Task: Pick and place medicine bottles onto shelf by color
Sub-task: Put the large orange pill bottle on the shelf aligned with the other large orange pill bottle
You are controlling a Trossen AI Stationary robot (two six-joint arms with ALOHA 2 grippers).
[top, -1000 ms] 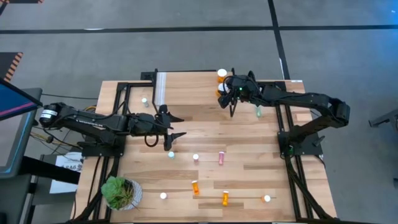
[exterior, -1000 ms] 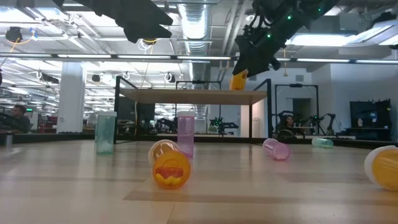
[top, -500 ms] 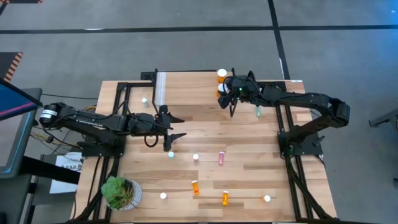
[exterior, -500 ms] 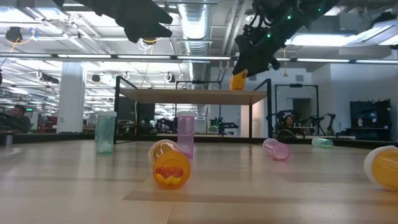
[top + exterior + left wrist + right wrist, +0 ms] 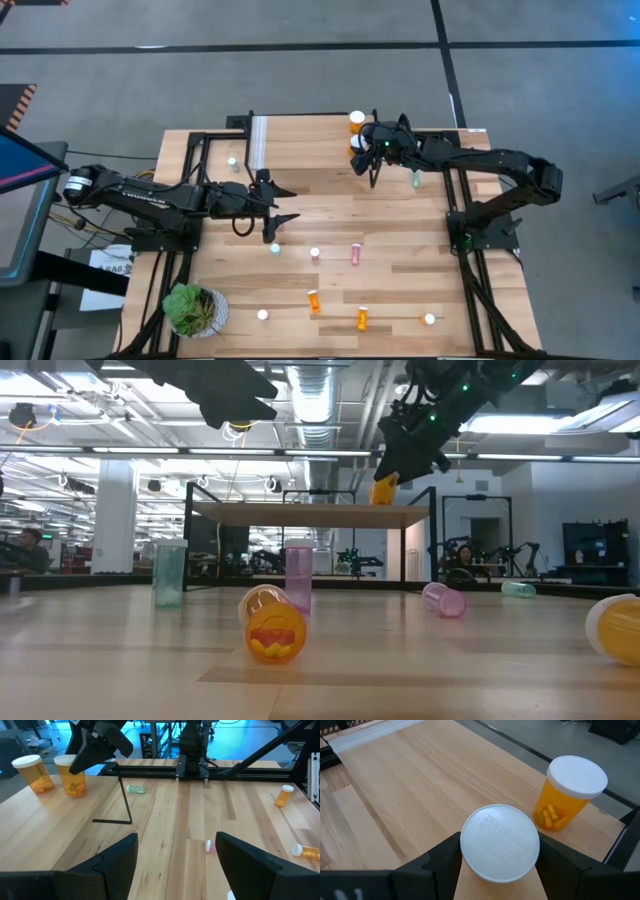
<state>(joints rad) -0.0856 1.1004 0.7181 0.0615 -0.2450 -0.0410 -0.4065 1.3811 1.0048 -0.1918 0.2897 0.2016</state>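
You're mid-placement: the right end effector (image 5: 492,865), top centre of the high view, grips a wide orange bottle (image 5: 499,849) seemingly just above the shelf (image 5: 420,775) beside its twin (image 5: 568,795); next, lower and release, while the left end effector (image 5: 278,203) waits partly open.

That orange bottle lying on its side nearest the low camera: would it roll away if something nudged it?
Probably. The orange bottle is a smooth round cylinder lying flat on the bare wooden table, so a sideways nudge would likely roll it. It looks like thin, see-through plastic, so it is probably light. Its slick wall might slip between hard fingers.
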